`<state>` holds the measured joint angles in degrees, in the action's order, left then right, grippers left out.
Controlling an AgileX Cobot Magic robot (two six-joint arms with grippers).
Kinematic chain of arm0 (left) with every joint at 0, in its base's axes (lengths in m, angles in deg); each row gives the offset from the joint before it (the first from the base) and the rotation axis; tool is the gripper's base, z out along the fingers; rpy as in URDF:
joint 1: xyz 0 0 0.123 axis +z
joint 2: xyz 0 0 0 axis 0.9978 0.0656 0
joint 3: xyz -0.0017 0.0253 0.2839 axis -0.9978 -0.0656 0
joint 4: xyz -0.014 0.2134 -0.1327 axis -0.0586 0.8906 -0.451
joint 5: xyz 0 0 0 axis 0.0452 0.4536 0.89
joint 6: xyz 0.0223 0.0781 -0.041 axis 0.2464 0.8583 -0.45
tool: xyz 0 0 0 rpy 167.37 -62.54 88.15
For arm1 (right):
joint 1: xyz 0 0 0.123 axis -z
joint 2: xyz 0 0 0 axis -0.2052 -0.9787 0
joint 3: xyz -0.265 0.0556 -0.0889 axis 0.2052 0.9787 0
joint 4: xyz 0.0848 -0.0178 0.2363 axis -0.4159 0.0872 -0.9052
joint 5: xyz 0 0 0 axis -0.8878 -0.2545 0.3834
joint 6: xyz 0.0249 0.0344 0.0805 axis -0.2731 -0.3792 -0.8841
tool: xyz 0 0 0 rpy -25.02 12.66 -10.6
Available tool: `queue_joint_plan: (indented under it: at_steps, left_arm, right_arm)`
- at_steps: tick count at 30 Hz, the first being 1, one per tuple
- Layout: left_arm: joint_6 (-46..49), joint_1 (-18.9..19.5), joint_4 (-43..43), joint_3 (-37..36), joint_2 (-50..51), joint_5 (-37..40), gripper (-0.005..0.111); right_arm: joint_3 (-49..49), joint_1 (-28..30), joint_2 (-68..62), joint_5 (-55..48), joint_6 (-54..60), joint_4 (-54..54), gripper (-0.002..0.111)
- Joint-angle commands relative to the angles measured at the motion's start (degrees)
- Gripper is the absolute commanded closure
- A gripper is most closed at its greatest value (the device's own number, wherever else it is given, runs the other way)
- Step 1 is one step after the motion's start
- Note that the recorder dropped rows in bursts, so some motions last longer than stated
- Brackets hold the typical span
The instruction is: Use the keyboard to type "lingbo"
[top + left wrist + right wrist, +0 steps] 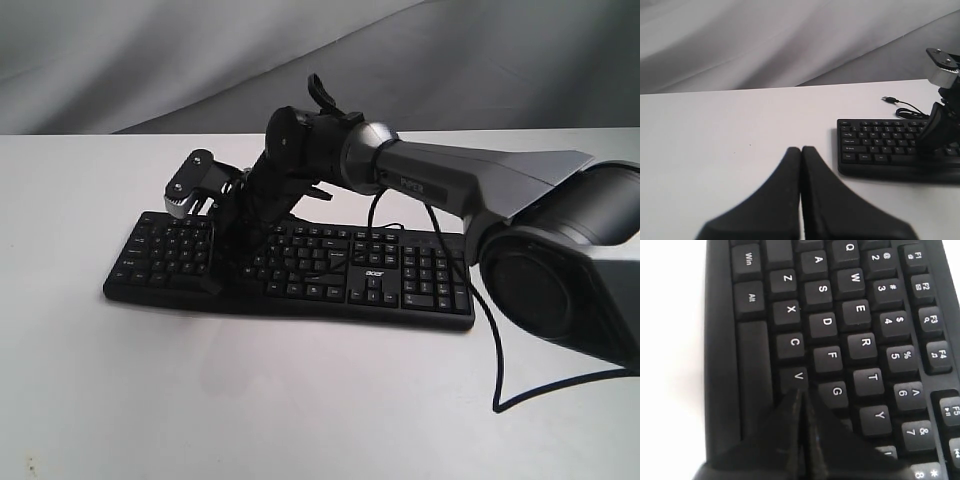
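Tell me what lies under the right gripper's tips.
Letter keys of the keyboard: the shut right gripper ends just past the V key, beside the G key. Its fingers hide the next keys in that row; contact can't be judged.

Looking across a plain white surface point(300, 400), matte and evenly lit. Backed by a grey draped cloth backdrop point(150, 60), creased in long soft folds, paler at left, darker toward the right.
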<state>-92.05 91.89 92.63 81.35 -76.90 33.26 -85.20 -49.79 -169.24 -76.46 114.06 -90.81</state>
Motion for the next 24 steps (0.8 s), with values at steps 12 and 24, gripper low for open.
queue_joint_plan:
  at_steps: [12, 24]
  left_arm:
    - [-0.1, 0.1, -0.2, -0.3, -0.2, -0.4, 0.106]
    - [-0.1, 0.1, -0.2, -0.3, -0.2, -0.4, 0.106]
  right_arm:
    - [0.0, 1.6, 3.3, -1.1, 0.0, 3.1, 0.108]
    - [3.4, 5.9, 4.9, -3.7, -1.6, 3.9, 0.108]
